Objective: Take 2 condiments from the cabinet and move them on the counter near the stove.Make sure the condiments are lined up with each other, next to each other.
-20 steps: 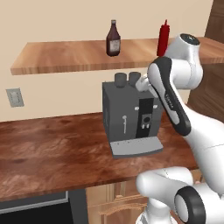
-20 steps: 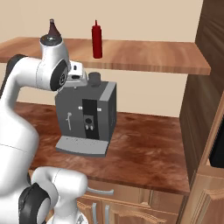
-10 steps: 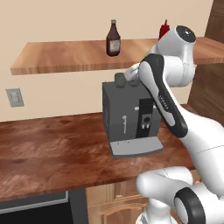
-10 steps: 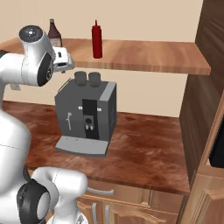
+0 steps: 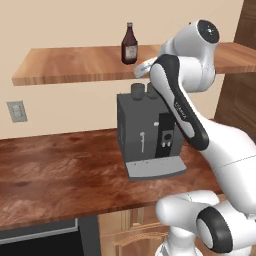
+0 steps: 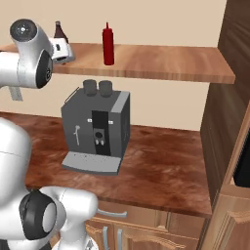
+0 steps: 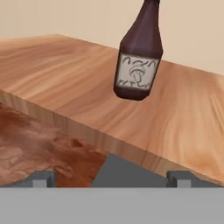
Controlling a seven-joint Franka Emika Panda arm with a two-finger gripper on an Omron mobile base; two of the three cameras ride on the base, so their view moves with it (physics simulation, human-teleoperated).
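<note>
Both base views look forward from behind the arm, sharing the shelf; the hand view sits close above its edge.

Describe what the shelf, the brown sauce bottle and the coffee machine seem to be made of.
Shelf: light wood, visible grain, satin sheen. Brown sauce bottle: probably dark glass or plastic, glossy, with pale paper-like label. Coffee machine: grey matte casing, likely plastic or metal.

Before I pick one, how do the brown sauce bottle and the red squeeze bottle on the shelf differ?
The brown sauce bottle is dark, with a pale label and a narrow neck; the red squeeze bottle is plain red with a pointed nozzle. In the right base view, the brown one stands just behind the open hand; the red one stands farther right. Both are upright on the shelf.
</note>
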